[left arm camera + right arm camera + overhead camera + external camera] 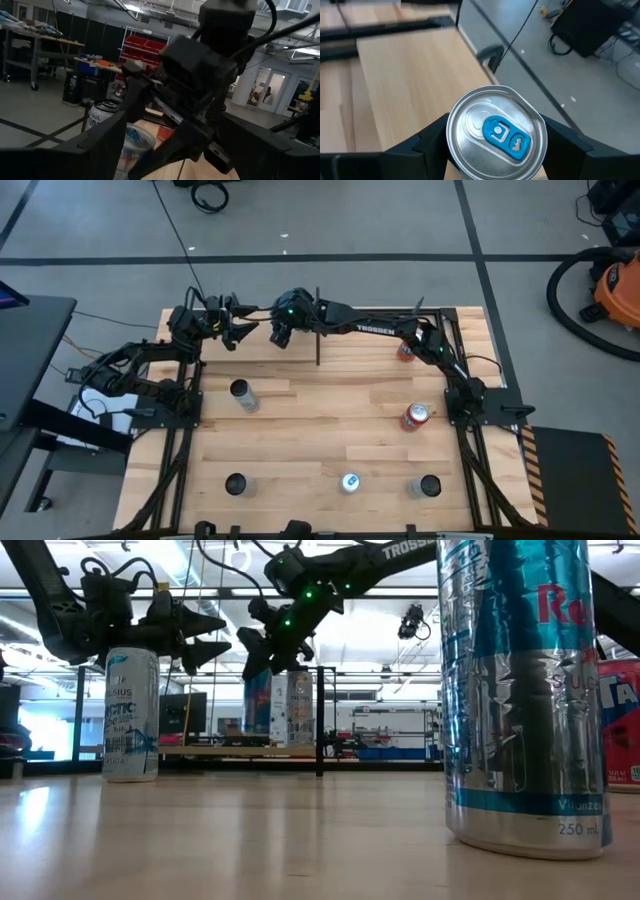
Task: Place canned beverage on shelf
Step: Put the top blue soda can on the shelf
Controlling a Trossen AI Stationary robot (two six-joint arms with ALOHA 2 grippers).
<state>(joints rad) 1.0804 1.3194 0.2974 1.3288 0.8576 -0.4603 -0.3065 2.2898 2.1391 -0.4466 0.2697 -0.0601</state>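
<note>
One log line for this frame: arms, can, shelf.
right gripper: jaws closed on blue-tab can over shelf | left gripper: jaws open, empty, alongside | can not released

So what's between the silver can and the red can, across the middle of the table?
Nothing: only bare tabletop lies between the silver can and the red can, as the high view shows.

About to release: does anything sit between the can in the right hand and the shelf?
Nothing visible does. The right hand grips the can over the shelf, whose panel shows bare beside it. A white can stands close alongside.
</note>
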